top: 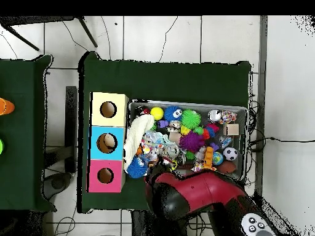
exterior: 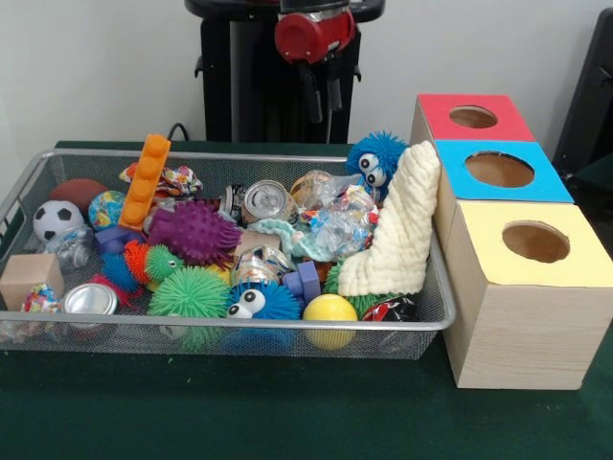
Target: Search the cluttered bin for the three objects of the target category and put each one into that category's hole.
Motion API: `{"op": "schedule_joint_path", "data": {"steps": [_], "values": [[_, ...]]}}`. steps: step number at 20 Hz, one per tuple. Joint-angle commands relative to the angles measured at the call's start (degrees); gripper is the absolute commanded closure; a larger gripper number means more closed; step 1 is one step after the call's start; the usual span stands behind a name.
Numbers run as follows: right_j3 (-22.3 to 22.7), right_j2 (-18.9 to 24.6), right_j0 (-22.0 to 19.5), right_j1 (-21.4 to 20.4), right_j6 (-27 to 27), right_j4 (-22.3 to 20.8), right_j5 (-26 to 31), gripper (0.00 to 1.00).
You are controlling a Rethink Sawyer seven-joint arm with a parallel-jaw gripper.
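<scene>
Carefully, I hold the red-and-black gripper [exterior: 322, 96], its two dark fingers slightly parted and empty, above the 12 o'clock rim of the silver wire-mesh bin [exterior: 421, 324], planning a straight descent onto one exposed toy.

Red-and-black arm drawn back, high — claw [exterior: 323, 94] hanging straight down, dark fingers slightly parted, empty.

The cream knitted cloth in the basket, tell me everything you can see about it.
The cloth is cream and thick, with a ribbed knitted look. It stands draped in a tall slanted heap at the basket's end nearest the boxes, its top leaning over the rim toward the blue-topped box. A blue fuzzy toy with googly eyes sits right behind it. Its lower edge rests on other toys.
</scene>
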Motion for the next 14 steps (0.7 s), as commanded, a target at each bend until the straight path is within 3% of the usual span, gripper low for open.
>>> {"op": "schedule_joint_path", "data": {"steps": [1,5,14], "values": [[-1.5,-11.7,2.2,3.8,17.0,-0.7,-4.8,0.0],[-5.1,-14.1,3.5,7.2,16.5,-0.2,-4.6,0.0],[-10.8,-15.4,1.4,13.9,13.2,-0.6,-6.5,0.0]]}}
